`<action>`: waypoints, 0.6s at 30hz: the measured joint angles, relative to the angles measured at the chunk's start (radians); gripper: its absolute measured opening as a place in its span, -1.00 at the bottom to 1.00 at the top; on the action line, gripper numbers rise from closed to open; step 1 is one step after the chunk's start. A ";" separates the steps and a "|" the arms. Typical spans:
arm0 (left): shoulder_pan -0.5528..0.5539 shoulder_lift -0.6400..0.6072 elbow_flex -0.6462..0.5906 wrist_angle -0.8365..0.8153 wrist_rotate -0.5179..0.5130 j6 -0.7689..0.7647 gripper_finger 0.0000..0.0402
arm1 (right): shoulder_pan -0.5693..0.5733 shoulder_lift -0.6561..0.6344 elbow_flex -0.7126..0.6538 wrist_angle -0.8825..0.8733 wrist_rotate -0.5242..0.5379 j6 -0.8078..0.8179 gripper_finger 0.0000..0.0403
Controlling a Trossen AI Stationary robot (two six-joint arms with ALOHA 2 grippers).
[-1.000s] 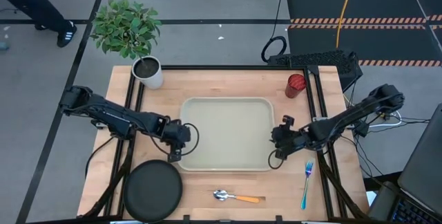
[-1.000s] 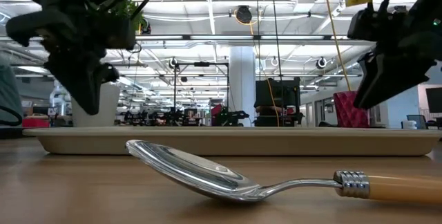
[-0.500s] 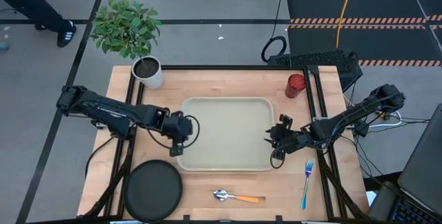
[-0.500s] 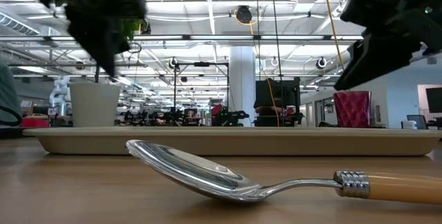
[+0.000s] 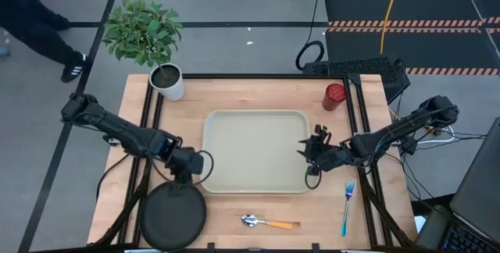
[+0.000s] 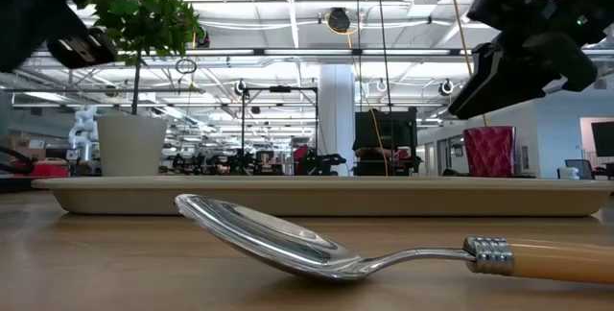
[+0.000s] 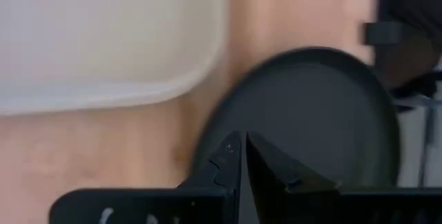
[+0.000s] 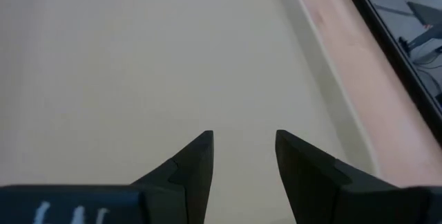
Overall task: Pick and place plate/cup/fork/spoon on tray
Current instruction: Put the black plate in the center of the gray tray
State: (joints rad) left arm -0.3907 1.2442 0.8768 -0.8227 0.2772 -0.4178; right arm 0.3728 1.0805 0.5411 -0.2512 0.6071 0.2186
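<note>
Setting: a large open robotics lab or industrial workspace, not a home. Low view looks level across the wooden table [image 6: 96, 253] into a long hall with white ceiling trusses [image 6: 288, 57], rows of strip lights and hanging cables [image 6: 460, 33]. Dark equipment racks and stands [image 6: 384, 143] sit in the middle distance, beside a white column [image 6: 336, 119]. High view shows a grey floor marked with dark lines [image 5: 234, 25], black mats edged with orange hazard striping [image 5: 406, 26], and a person's legs in sneakers [image 5: 47, 38] at the edge. Table sits in a black metal frame [image 5: 250, 76]; a potted plant [image 5: 144, 34] stands at one corner.
</note>
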 joint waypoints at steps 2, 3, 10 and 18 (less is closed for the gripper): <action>-0.028 0.000 0.000 0.005 0.009 0.030 -0.87 | -0.009 0.000 0.000 0.000 0.000 -0.019 -0.26; -0.042 0.000 0.000 0.001 0.001 0.056 -0.87 | -0.013 0.000 0.000 0.000 0.000 -0.027 -0.26; -0.111 0.000 0.000 -0.022 -0.078 0.022 -0.71 | -0.033 0.000 0.000 0.000 0.000 -0.073 -0.26; -0.132 0.054 -0.012 -0.122 -0.157 0.077 -0.13 | -0.033 0.000 0.000 0.000 0.000 -0.067 -0.26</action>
State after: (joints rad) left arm -0.5222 1.2983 0.8648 -0.9443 0.1197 -0.3412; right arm 0.3393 1.0805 0.5415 -0.2512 0.6071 0.1516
